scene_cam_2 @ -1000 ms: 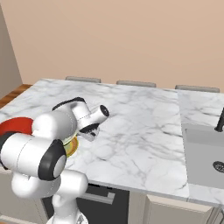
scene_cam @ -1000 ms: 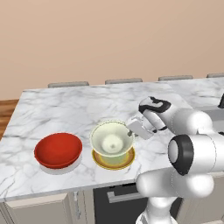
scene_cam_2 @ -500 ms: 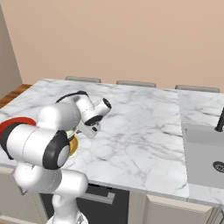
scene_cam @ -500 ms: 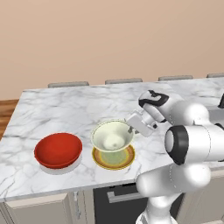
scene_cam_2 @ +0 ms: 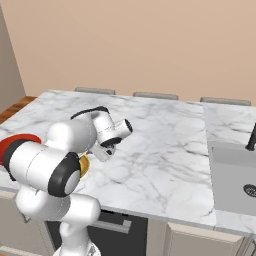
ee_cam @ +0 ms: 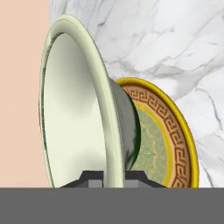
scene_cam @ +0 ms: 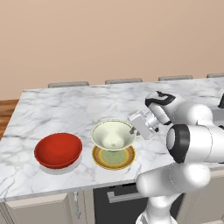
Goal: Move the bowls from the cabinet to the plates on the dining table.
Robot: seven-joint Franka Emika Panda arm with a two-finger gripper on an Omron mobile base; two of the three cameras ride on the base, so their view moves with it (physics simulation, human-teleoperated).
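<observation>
The pale cream-green bowl hangs right over the yellow-gold plate near the front edge of the marble dining table. Whether it touches the plate I cannot tell. My gripper is shut on the bowl's right rim. In the hand view the bowl stands on edge between my gripper's tips, with the patterned plate behind it. The red bowl rests on a white-grey plate to the left. From the right base view my arm hides most of this; the red bowl peeks out at the left. The cabinet is in view under the counter.
Grey chair backs line the table's far edge. A sink with a dark faucet lies at the table's right end. Bare marble spreads right of my hand.
The arm's elbow has shifted a little. The cream-green bowl has stayed almost in place over the yellow plate, and the gripper remains shut on its rim.
</observation>
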